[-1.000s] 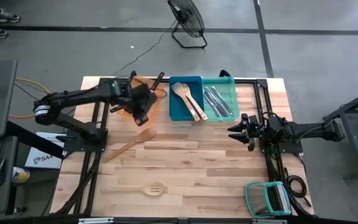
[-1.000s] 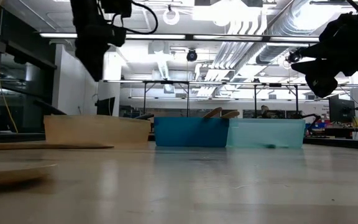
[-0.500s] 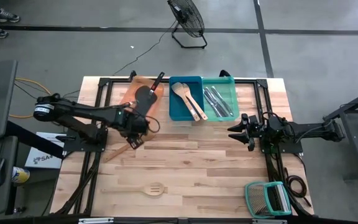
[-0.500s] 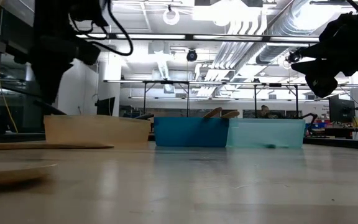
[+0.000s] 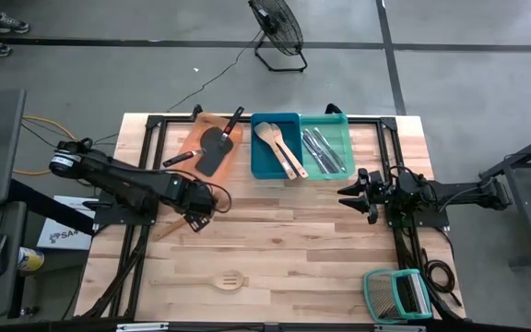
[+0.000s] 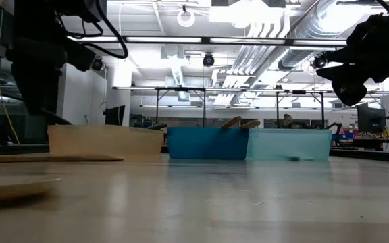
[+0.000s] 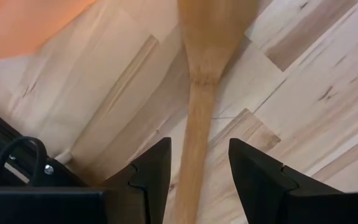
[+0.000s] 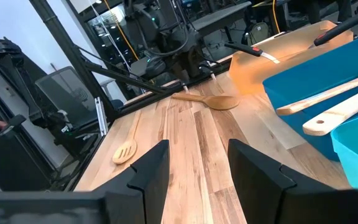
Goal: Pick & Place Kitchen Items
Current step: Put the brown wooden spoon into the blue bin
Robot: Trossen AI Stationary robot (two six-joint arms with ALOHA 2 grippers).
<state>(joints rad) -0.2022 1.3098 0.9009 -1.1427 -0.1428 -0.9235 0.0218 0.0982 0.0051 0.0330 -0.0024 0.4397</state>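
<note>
Above the table's left side, the left gripper is hovering, fingers spread, astride a wooden spoon's handle, while the right gripper is waiting, fingers parted.

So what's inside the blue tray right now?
The blue tray holds two pale wooden spoons, lying side by side, bowls toward the far end, handles running out toward the near rim. Nothing else shows in it; whatever lies beneath the spoons is covered.
</note>
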